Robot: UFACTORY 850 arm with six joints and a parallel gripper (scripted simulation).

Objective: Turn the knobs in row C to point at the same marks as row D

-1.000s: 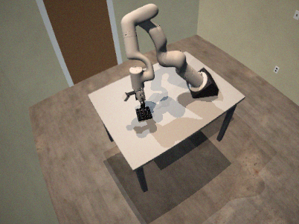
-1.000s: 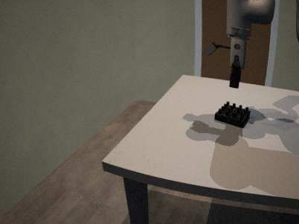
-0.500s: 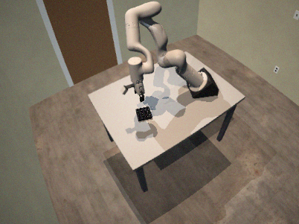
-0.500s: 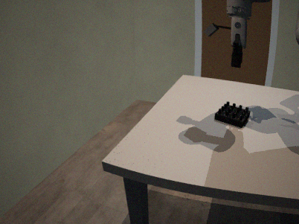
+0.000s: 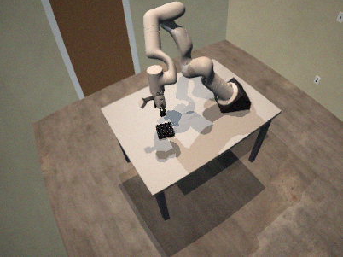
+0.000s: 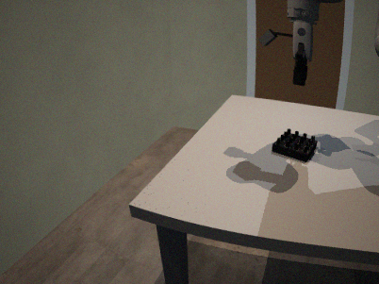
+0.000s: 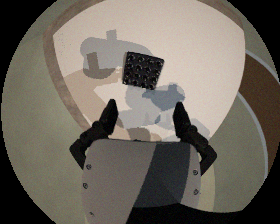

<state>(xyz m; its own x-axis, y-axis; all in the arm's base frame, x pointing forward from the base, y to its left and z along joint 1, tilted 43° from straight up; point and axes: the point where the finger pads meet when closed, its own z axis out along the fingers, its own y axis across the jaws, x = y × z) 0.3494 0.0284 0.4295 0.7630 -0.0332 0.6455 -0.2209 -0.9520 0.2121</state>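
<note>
The black knob box [image 5: 165,131] [image 6: 292,145] [image 7: 143,70] stands on its feet on the pale table [image 5: 128,123] [image 6: 212,178], with several small knobs on top. The knob lines and marks are too small to read. My gripper [image 5: 162,112] [image 6: 300,76] [image 7: 145,107] is open and empty. It hangs well above the box, clear of every knob. In the wrist view the box lies far below, just beyond the spread fingertips.
The arm's dark base [image 5: 232,97] is bolted at the table's far right corner. A brown door [image 5: 85,29] [image 6: 273,51] stands behind the table. Arm shadows fall across the table top around the box.
</note>
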